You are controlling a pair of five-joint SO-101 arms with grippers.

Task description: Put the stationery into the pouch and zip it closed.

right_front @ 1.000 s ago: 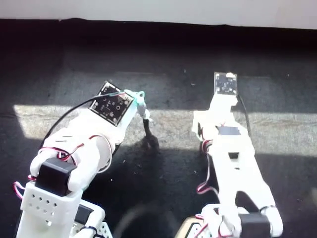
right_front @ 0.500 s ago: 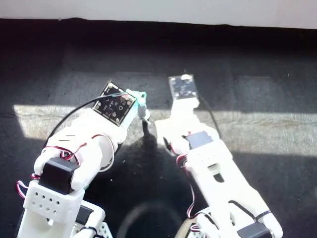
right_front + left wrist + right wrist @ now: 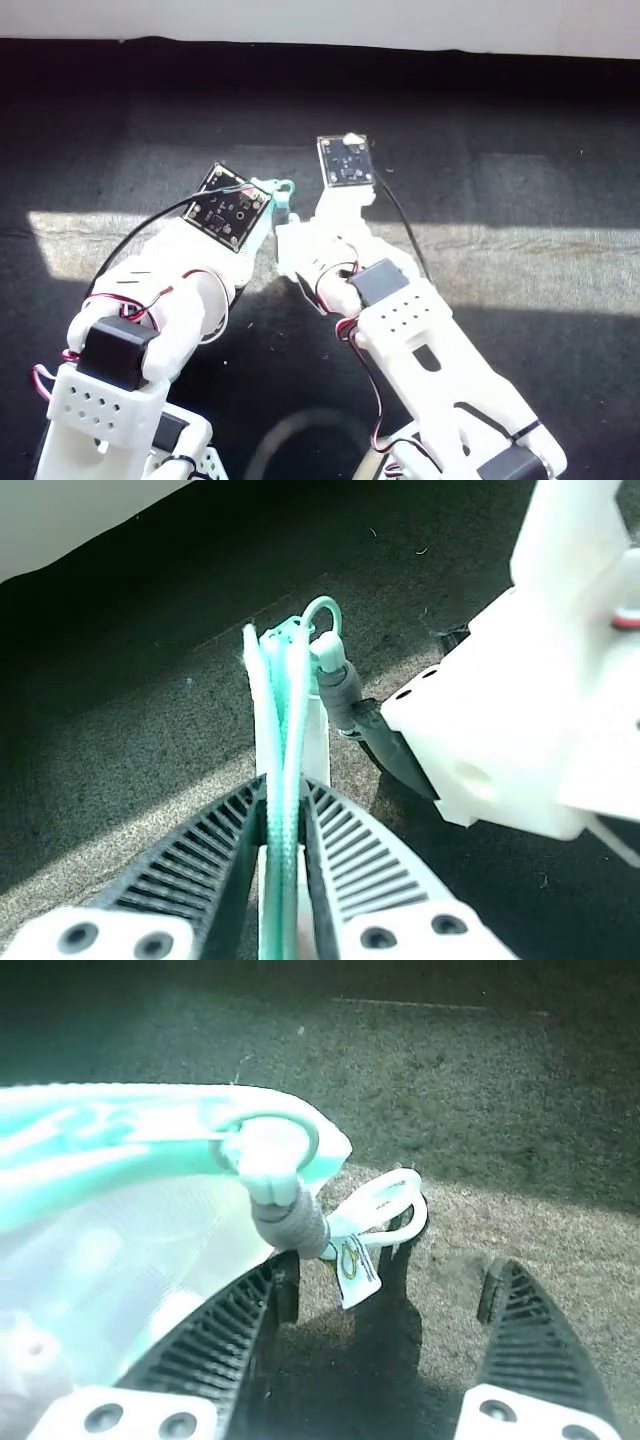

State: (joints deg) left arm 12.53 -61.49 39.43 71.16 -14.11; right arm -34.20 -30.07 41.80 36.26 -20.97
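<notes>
Left jaws clamp the pouch (image 3: 285, 680) edge at frame centre, over the desk (image 3: 560, 150). Right jaws stand wide near the zipper pull (image 3: 268, 1185). Risk: closing off-target misses the pull, leaving the pouch open.

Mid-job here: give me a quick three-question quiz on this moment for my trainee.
1. True or false: the left gripper is shut on the edge of the pouch.
2. The right gripper is: A open; B shut on a pen; C shut on a cable.
3. Short answer: what hangs from the pouch's corner, just ahead of the right gripper?

Key: 1 true. 2 A. 3 the zipper pull, with its white loop.
</notes>
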